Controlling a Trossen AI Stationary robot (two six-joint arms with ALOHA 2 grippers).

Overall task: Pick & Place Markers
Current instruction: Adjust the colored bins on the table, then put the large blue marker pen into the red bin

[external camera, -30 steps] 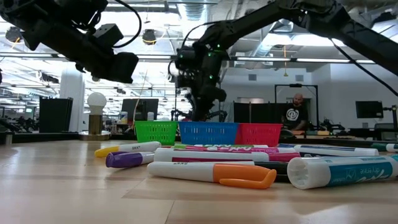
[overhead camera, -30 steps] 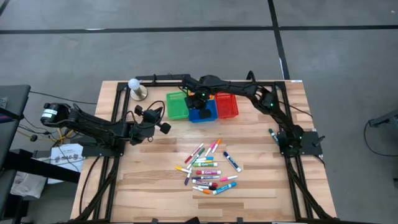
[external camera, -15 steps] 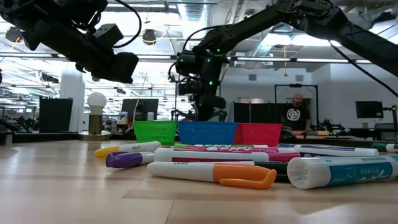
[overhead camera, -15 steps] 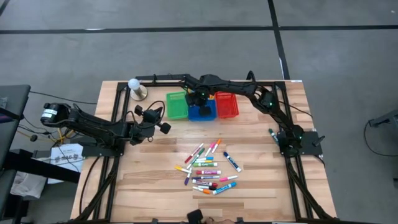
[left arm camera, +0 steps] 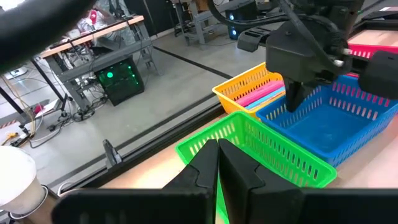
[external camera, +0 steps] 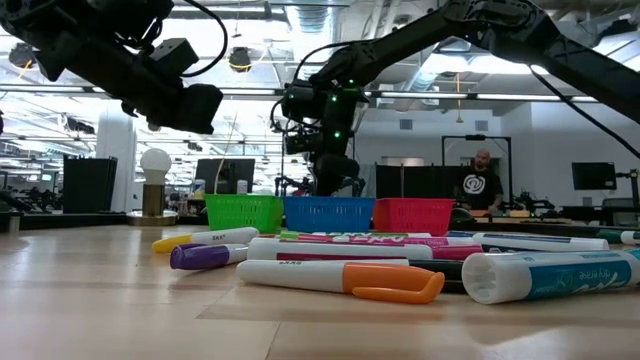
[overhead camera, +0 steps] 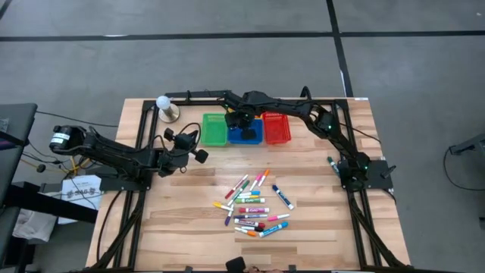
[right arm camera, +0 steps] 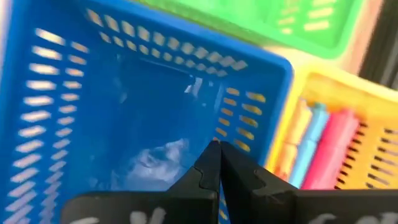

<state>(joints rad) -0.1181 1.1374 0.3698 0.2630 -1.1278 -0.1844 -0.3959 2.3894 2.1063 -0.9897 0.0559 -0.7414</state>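
My left hand (overhead camera: 198,155) hangs over the left part of the pale wooden bench (overhead camera: 182,227), its two dark fingers (left arm camera: 211,171) pressed together with nothing between them, short of the square green plastic basket (overhead camera: 215,130) and touching nothing. That green basket stands first in a row at the far side of the bench, with the square blue plastic basket (overhead camera: 246,134) next to it and the square red plastic basket (overhead camera: 276,129) after that; behind them, seen past my left fingers, a yellow plastic basket (left arm camera: 252,89) holds a few pink and blue pens. My right hand (overhead camera: 243,119) reaches down over the blue basket, fingers (right arm camera: 214,168) shut tight and empty, their tips about level with its rim. The short thin markers with white barrels and coloured caps (overhead camera: 254,207) lie loose in a scattered heap on the near middle of the bench, well apart from both hands and from the baskets. A person (external camera: 473,182) stands in the room beyond the bench.
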